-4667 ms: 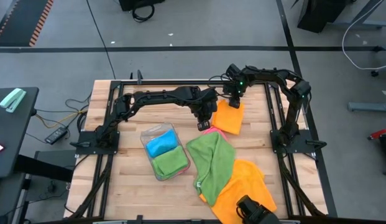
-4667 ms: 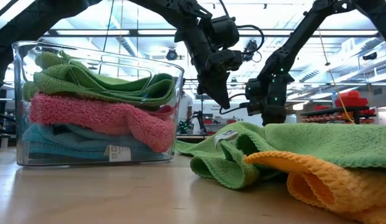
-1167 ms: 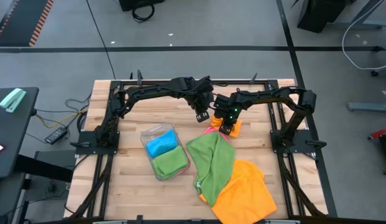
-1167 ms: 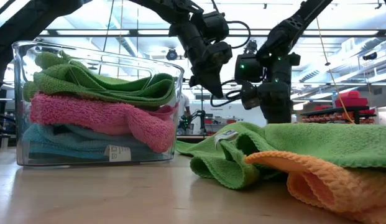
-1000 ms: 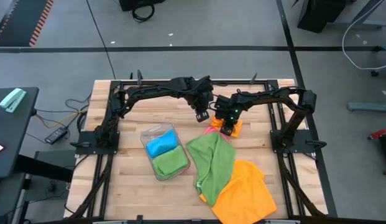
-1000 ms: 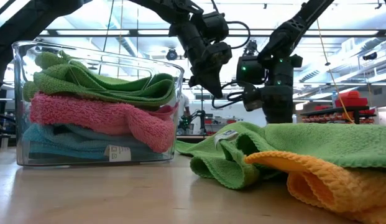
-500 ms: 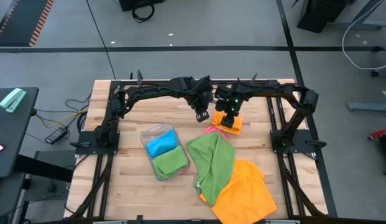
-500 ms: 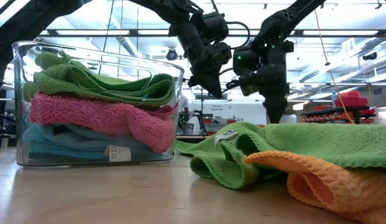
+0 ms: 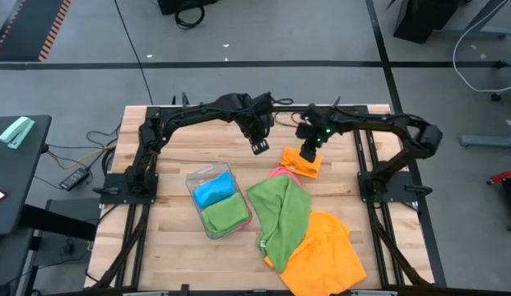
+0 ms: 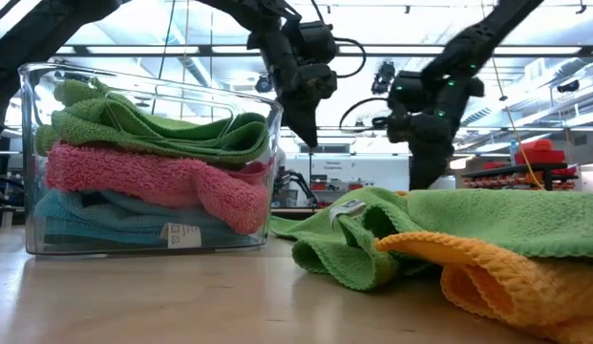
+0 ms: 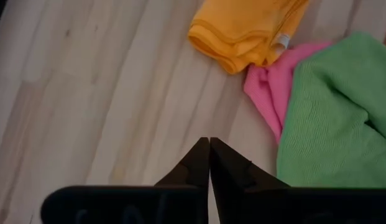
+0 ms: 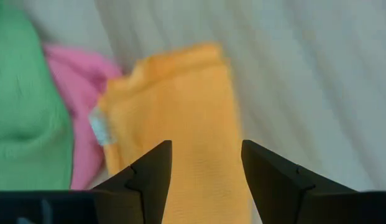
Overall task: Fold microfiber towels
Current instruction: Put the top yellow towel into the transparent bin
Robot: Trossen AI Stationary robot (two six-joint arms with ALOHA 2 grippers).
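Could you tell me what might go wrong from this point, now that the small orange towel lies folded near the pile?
1. The folded orange towel touches the pink towel under the green towel; dragging either could undo the fold.
2. The open right gripper hovers right above that fold and might snag it.
3. The clear tray already looks full, so another towel may spill out.

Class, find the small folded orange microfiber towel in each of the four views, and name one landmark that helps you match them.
High view: small folded orange microfiber towel, far centre, under the right arm.
Low view: not visible.
Left wrist view: towel on bare wood.
Right wrist view: towel ahead of the open jaws.
Shared landmark: the pink towel beside it.
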